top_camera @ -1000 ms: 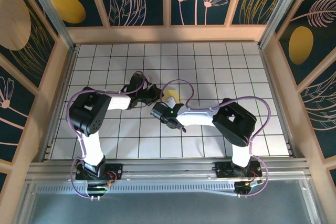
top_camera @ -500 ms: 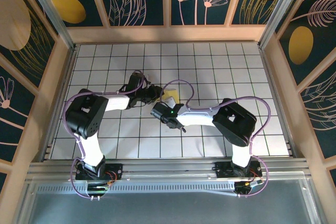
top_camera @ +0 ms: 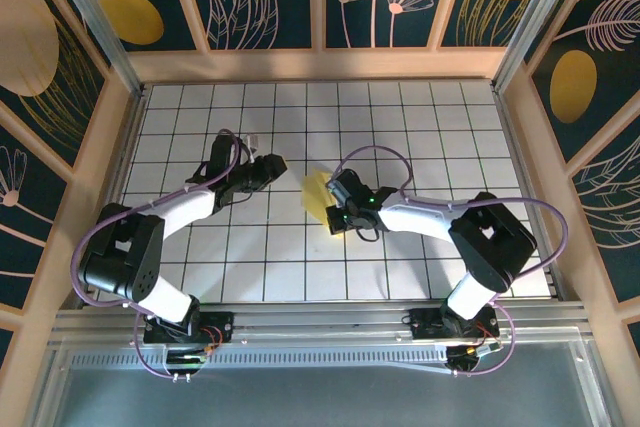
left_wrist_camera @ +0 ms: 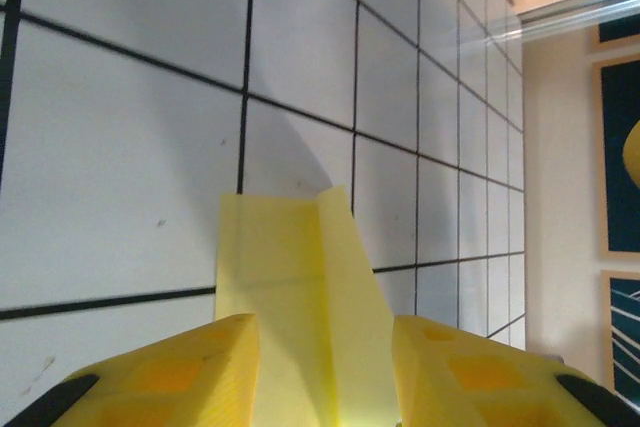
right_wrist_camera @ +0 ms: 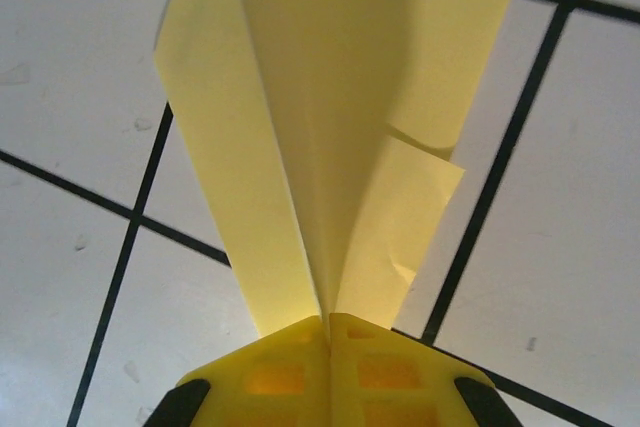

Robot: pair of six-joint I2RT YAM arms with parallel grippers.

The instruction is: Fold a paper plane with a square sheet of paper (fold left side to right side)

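Pale yellow paper plane (top_camera: 316, 195) (plain); white, black-gridded table (top_camera: 420, 127).

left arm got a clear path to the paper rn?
Likely yes: the left gripper is open and pointed straight at the paper, nothing between them. The right gripper is shut on one end only.

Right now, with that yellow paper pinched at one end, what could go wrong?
The right jaws pinch the folded yellow paper only at its crease end, and its flaps splay apart, so it could slip or unfold. The left jaws stand open close beside it; a nudge could crumple it.
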